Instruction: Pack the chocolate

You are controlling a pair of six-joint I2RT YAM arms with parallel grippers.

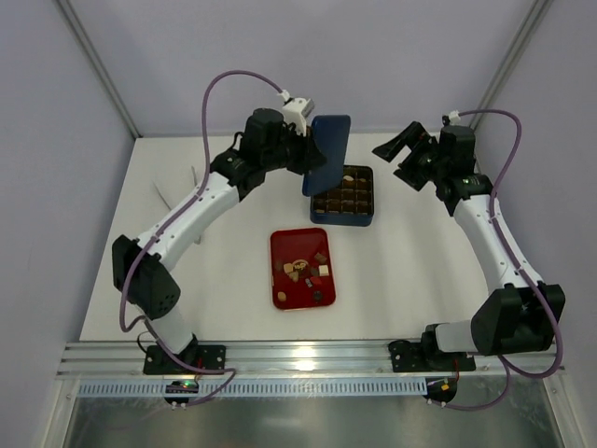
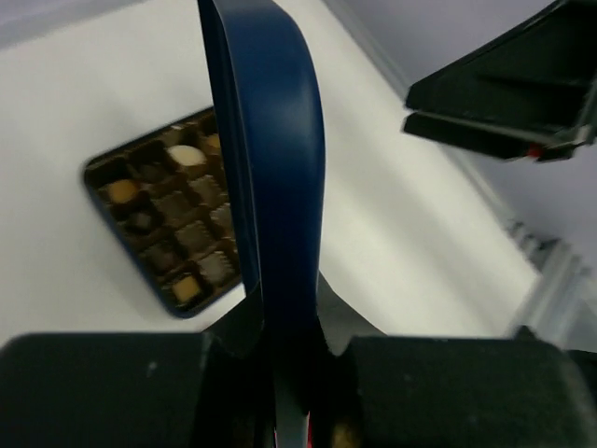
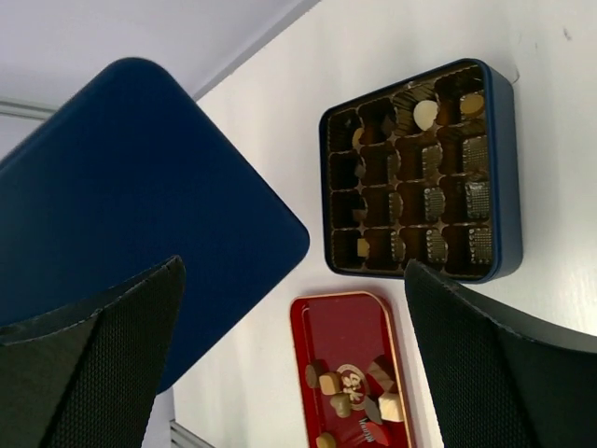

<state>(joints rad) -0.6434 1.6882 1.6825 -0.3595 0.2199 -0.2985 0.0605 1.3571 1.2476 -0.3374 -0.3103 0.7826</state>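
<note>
- Chocolate pieces are lying loose in red tray, mid table; a few are sitting in blue box cells just behind.
- White table, pale walls are standing around.
- Left tool is clamping blue lid upright at box's left edge.
- Right tool is hovering wide apart, empty.
- Tray logo is showing, unreadable.

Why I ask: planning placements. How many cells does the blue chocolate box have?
16: a four-by-four grid filling the dark blue box, all visible from the right wrist; in the top view the raised lid covers some.
</note>
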